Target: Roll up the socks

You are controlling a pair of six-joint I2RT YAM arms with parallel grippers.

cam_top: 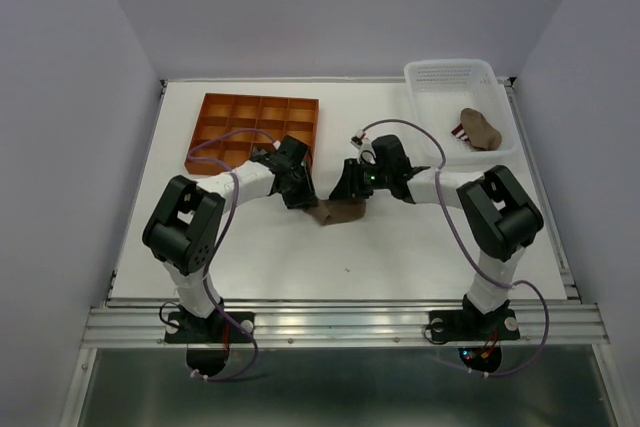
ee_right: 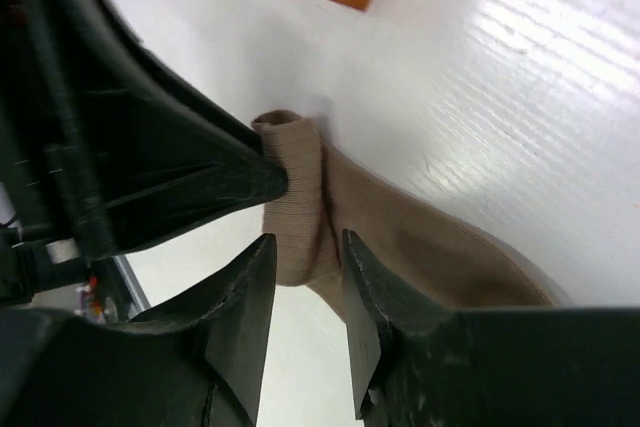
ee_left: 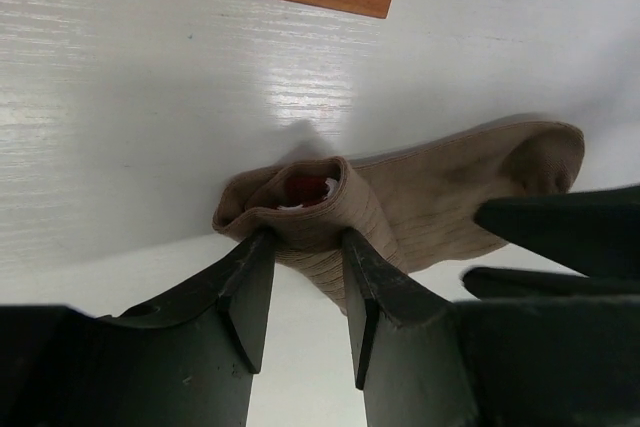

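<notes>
A tan-brown sock lies on the white table between the two grippers. In the left wrist view the sock is flat, and its ribbed cuff is folded into a loop with something red and white inside. My left gripper is part open around that cuff loop, a fingertip on each side. My right gripper is open, its fingers hovering over the sock's flat part, beside the cuff loop. From above, the left gripper and the right gripper almost touch.
An orange compartment tray sits at the back left, close behind the left gripper. At the back right, a white basket holds a rolled brown sock with a red-white striped part.
</notes>
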